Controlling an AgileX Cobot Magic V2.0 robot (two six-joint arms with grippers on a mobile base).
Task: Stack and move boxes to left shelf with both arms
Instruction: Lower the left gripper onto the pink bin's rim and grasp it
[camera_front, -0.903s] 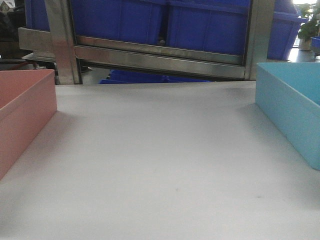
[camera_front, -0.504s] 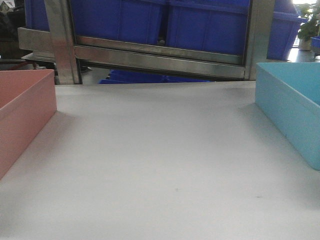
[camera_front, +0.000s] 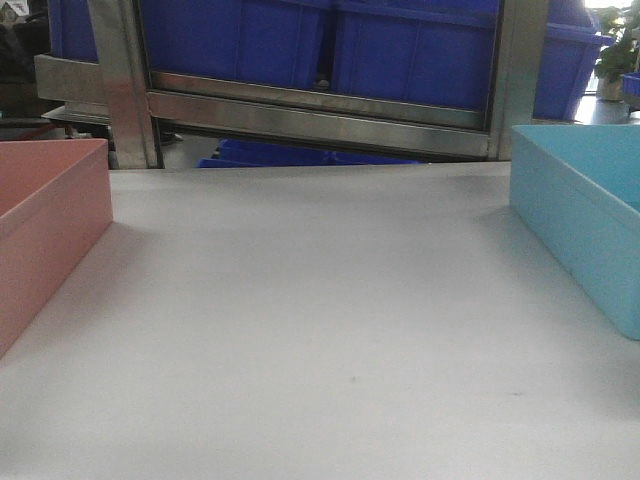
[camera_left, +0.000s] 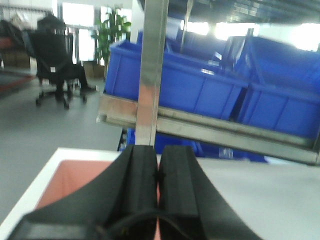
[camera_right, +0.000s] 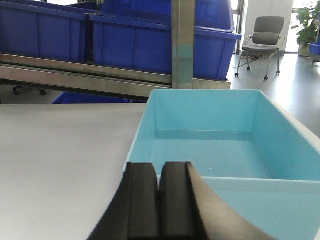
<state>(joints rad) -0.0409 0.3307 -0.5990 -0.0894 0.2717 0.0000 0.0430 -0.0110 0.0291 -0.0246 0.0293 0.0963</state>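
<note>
I see my left fingers (camera_left: 142, 162) pressed together, holding nothing, above the salmon-pink tub (camera_left: 70, 180); right fingers (camera_right: 145, 177) likewise, open-top sky-blue tub (camera_right: 215, 135) just ahead.

The blue box (camera_right: 215, 145) is smooth plastic (pink box (camera_front: 50, 200) too), the rack frame (camera_front: 320, 125) brushed steel.

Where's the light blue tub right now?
The light blue tub sits on the grey tabletop at the front view's right side, directly in front of the right gripper.
</note>
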